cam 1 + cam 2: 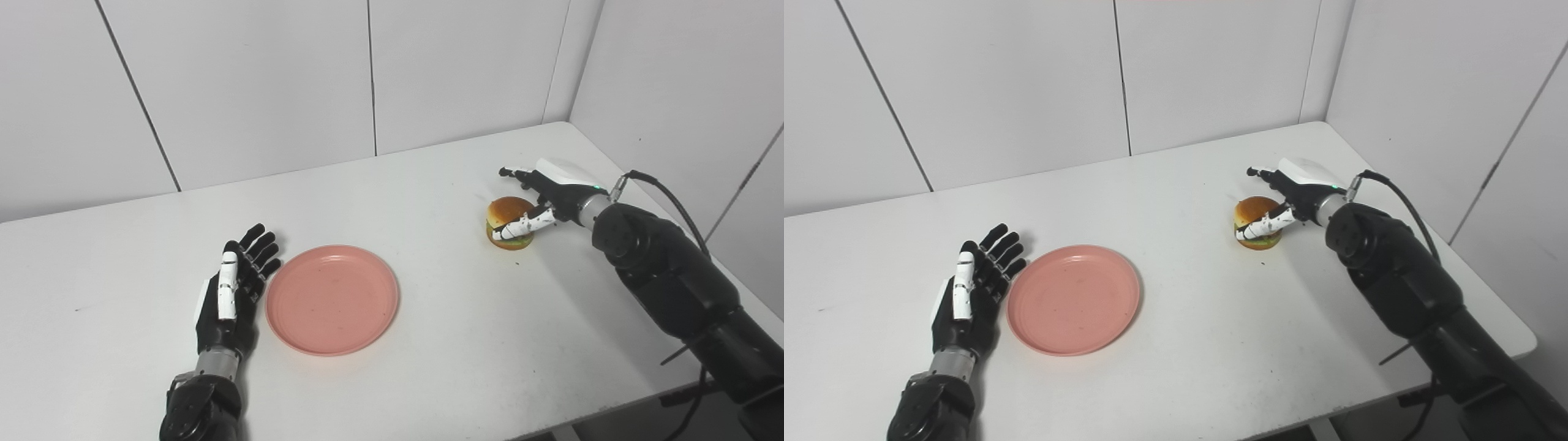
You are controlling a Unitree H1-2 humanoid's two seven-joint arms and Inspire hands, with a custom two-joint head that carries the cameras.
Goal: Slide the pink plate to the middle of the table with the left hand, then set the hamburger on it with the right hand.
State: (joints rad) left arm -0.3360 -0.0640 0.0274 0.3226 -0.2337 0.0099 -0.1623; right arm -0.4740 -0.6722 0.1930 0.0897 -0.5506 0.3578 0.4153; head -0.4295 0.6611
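Observation:
The pink plate lies flat and bare on the white table, left of centre. My left hand rests open on the table just beside the plate's left rim, fingers straight and pointing away from me. The hamburger stands on the table at the right. My right hand is around it from the right side: the thumb lies across its front, the fingers reach past its far side. The burger still sits on the table, and I cannot see whether the hand grips it.
The table's right edge and its far right corner run close to the right arm. A black cable loops from the right wrist. White wall panels stand behind the table. Bare tabletop lies between plate and burger.

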